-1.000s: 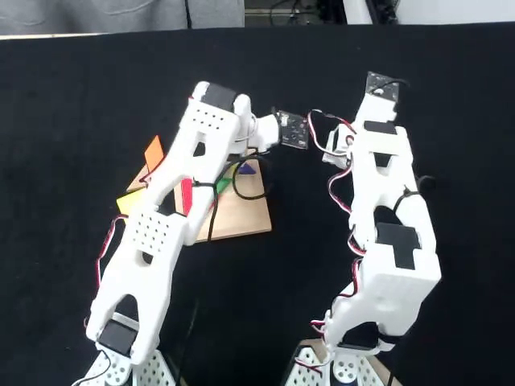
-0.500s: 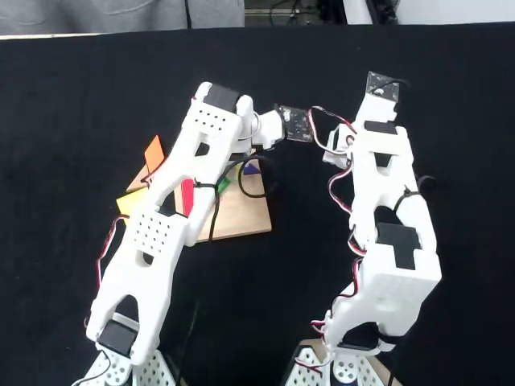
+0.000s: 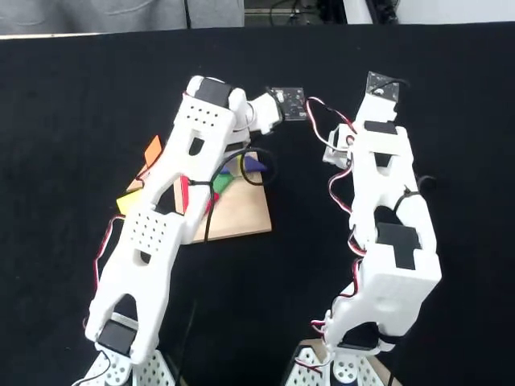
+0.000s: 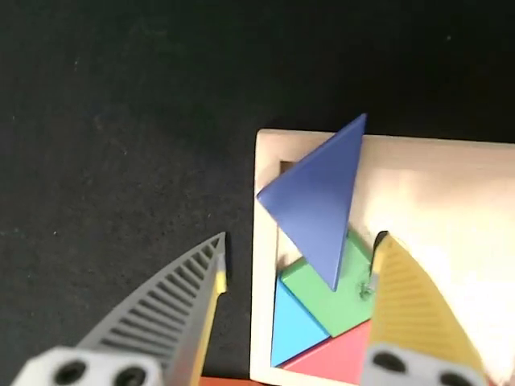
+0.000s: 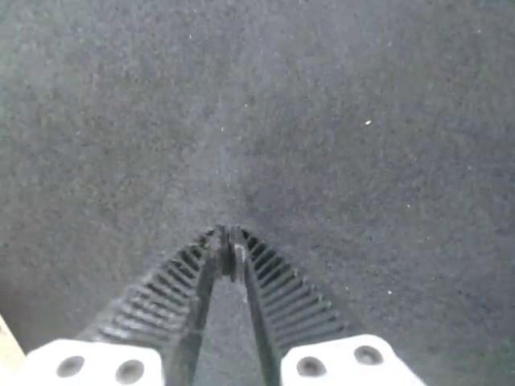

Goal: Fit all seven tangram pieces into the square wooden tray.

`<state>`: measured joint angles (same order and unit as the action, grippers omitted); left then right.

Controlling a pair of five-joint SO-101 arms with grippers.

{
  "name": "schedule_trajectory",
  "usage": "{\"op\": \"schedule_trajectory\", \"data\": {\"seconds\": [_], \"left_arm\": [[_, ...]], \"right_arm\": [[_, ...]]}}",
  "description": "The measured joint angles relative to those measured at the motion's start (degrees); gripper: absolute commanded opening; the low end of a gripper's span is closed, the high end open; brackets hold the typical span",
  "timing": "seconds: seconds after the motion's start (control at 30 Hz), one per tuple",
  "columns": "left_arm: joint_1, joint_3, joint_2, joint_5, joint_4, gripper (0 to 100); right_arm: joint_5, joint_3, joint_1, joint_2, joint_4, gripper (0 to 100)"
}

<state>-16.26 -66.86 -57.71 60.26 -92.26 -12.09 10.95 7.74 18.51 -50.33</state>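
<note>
Blue triangle (image 4: 318, 197) lies askew across one corner of the square wooden tray (image 4: 434, 185), a tip past the rim, propped on the green piece (image 4: 326, 293) rather than seated. The light blue triangle (image 4: 294, 326) and red piece (image 4: 330, 362) lie flat beside it. We see the left gripper (image 4: 299, 249) spread open and empty, straddling the rim. An orange piece (image 3: 153, 150) and a yellow piece (image 3: 129, 201) lie at the tray's edge, apparently outside it. The right gripper (image 5: 229, 241) is closed on nothing over the black table (image 3: 80, 96). We judge that a sideways nudge could slide the triangle off the rim or dislodge the seated pieces.
</note>
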Motion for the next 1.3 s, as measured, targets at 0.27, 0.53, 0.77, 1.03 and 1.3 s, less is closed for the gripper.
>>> {"op": "schedule_trajectory", "data": {"seconds": [0.27,0.53,0.77,1.03,1.3], "left_arm": [[2.37,0.00,0.00,-0.70,-1.05,23],[3.52,2.11,0.00,-1.67,2.90,23],[3.52,2.11,-0.09,-1.67,-0.62,23],[1.49,2.11,-0.53,-4.84,-1.14,23],[1.85,-0.09,-5.36,-5.01,1.93,23]], "right_arm": [[0.00,0.00,0.00,0.00,0.00,1.1],[0.00,0.00,0.00,0.00,0.00,1.1],[0.00,0.00,0.00,0.00,0.00,1.1],[0.00,0.00,0.00,0.00,0.00,1.1],[0.00,0.00,0.00,0.00,0.00,1.1]]}}
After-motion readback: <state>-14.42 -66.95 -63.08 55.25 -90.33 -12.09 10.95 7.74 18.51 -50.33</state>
